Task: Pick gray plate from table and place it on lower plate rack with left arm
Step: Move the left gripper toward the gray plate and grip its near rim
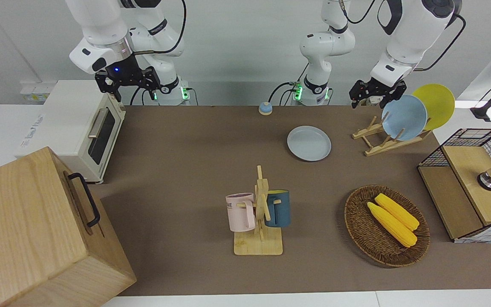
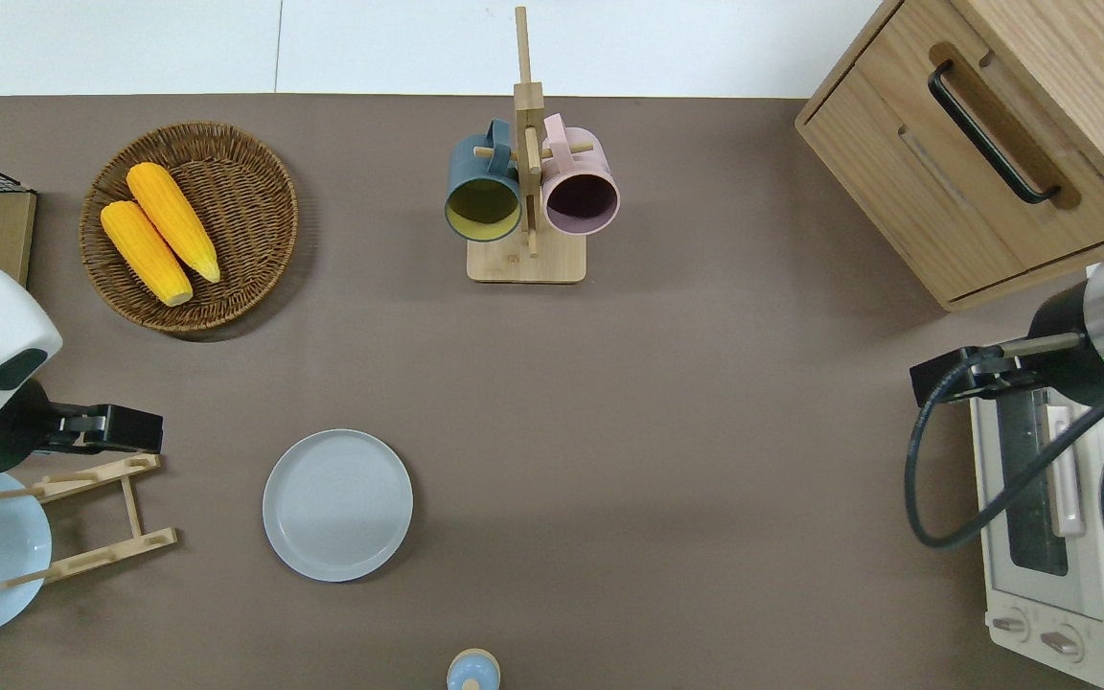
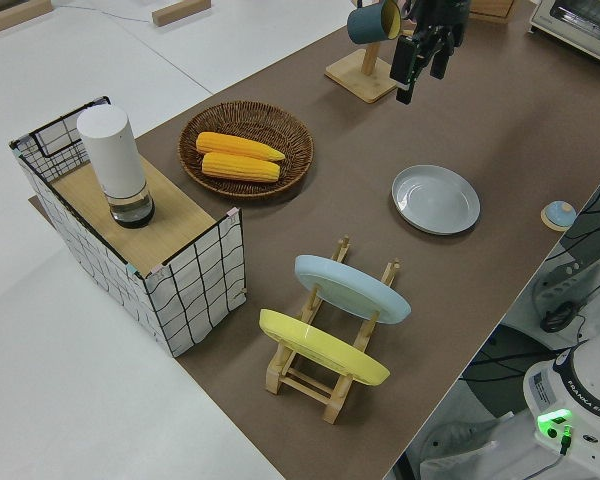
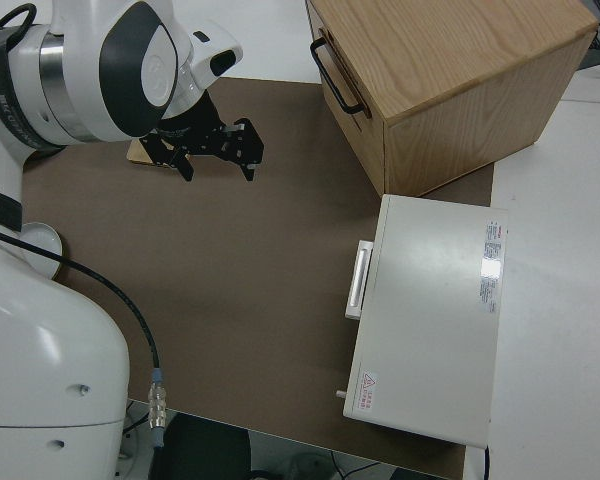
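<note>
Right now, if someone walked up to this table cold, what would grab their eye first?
Probably the two bright ears of corn in the wicker basket at the left arm's end of the table. Next, the sky-blue plate and yellow plate standing in the plate rack, with the gray plate lying flat beside it. The left gripper hangs above the rack.

A plain pale grey wall (image 1: 237, 47) runs along the robots' end of the room, lit evenly and without strong shadows. White surfaces (image 3: 70, 400) flank the work area, smooth and bare. On one of them, at the right arm's end, a pale box with a coloured label sits against the wall.
</note>
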Tool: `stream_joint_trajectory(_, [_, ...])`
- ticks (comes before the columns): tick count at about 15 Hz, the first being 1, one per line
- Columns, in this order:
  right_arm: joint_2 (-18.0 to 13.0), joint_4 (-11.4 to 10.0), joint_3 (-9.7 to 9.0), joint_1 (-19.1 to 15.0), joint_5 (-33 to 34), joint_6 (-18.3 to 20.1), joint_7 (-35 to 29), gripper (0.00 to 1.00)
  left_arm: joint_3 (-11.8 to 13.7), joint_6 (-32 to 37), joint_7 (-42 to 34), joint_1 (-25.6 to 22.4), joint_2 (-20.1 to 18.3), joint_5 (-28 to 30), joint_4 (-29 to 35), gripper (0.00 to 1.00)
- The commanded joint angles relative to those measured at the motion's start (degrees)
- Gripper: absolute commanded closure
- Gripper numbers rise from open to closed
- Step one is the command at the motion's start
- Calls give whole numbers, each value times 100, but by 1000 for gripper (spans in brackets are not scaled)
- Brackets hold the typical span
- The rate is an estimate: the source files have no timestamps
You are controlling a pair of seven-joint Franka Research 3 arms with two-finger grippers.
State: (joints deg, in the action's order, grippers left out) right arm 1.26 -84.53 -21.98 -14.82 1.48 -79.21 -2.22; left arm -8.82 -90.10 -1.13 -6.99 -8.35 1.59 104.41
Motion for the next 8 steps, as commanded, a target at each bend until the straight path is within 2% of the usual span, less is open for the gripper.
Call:
stream_joint_trajectory(1, [-12, 42, -122, -135, 37, 64, -68, 17, 3, -174, 104, 49, -447, -53, 596, 7])
stream_joint_trajectory(4, [-12, 42, -113, -135, 37, 64, -68, 17, -6, -937, 113, 49, -1097, 8, 1641, 7])
stream_joint_trajectory(8, [-12, 42, -113, -135, 37, 64, -68, 17, -32, -1623, 113, 58, -1221, 140, 2354, 7])
